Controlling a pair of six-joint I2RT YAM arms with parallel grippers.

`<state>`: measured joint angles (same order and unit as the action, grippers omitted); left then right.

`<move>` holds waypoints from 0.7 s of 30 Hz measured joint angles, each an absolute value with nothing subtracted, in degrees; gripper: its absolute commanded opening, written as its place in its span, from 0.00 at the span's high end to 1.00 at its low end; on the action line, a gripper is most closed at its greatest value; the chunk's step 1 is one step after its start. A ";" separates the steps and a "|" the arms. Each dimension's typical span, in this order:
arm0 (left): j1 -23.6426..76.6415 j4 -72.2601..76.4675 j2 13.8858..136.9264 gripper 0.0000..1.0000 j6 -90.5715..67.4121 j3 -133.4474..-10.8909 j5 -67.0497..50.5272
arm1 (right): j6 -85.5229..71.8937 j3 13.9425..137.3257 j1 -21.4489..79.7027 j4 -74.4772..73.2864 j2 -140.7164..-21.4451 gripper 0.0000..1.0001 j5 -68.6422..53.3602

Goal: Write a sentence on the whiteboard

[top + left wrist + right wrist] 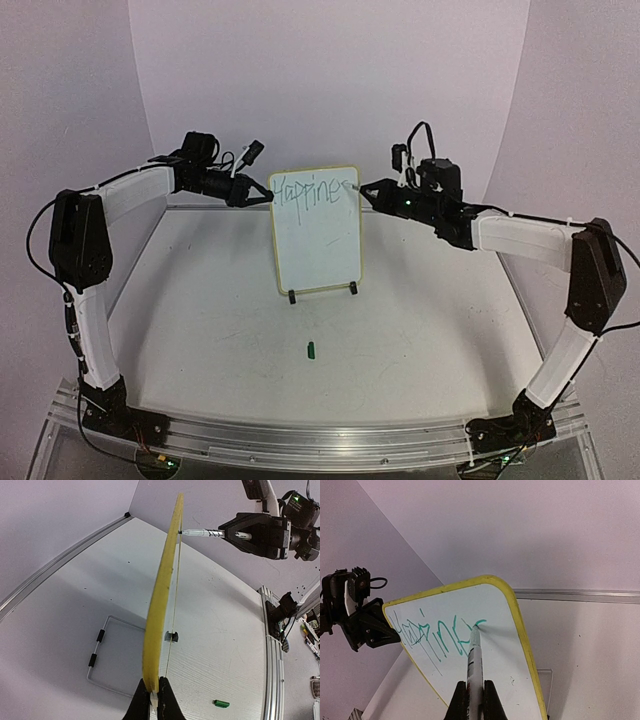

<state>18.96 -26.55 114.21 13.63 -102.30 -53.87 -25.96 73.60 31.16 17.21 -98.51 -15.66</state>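
Nearest on the bench (200, 330) lies a small green cap (311, 349), well apart from everything. Just beyond it are the black feet of the wire stand (292, 296), and on that stand, mid-bench, the whiteboard (318, 245) stands in portrait, leaning back a touch. It looks thin, stiff and light, with a slick face. It is only propped there, so I'd judge pen pressure could tip or twist it, and the yellow rim is the sensible place to take hold, never the writing surface. That's how it's held: the left jaws are pressed together on the left rim near the top, seen edge-on in the left wrist view. Across the board, the right jaws are pinching the barrel of the pen (474, 665), its tip touching the white face near the upper right corner. As for looks, it has rounded corners, a thin yellow border and a clean white field, with the sentence (440, 637) in spidery green along the top. It reads roughly "Happines" so far, so plenty seems left to write.
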 measured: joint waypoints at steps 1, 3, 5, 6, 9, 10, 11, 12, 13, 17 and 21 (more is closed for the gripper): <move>18.96 -26.55 114.21 1.00 13.63 -102.30 -53.87 | -25.96 73.60 31.16 17.09 -98.52 1.00 -15.91; 18.96 -26.55 114.21 1.00 13.65 -102.30 -53.88 | -25.96 73.58 31.16 17.09 -98.52 1.00 -16.19; 18.96 -26.55 114.21 1.00 13.65 -102.30 -53.88 | -25.98 73.26 31.16 17.12 -98.52 1.00 -16.36; 18.96 -26.55 114.21 1.00 13.64 -102.30 -53.89 | -25.98 73.01 31.16 17.12 -98.52 1.00 -16.41; 18.96 -26.52 114.21 1.00 13.63 -102.30 -53.87 | -26.00 71.93 31.16 17.06 -98.52 1.00 -16.40; 18.96 -26.52 114.21 1.00 13.63 -102.30 -53.87 | -25.98 71.69 31.16 16.95 -98.52 1.00 -16.36; 18.96 -26.50 114.21 1.00 13.61 -102.30 -53.87 | -25.98 71.45 31.16 16.95 -98.50 1.00 -16.31; 18.96 -26.50 114.21 1.00 13.61 -102.30 -53.87 | -25.98 71.23 31.16 16.93 -98.46 1.00 -16.17; 18.96 -26.49 114.21 1.00 13.59 -102.30 -53.87 | -25.98 71.10 31.16 16.88 -98.45 1.00 -16.01; 18.96 -26.48 114.21 1.00 13.56 -102.32 -53.89 | -25.98 70.48 31.16 16.82 -97.98 1.00 -15.19; 18.96 -26.49 114.21 1.00 13.56 -102.30 -53.89 | -25.95 69.85 31.16 16.45 -97.21 1.00 -14.11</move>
<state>18.96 -26.49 114.21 13.56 -102.30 -53.89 -25.95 69.85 31.16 16.45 -97.21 -14.11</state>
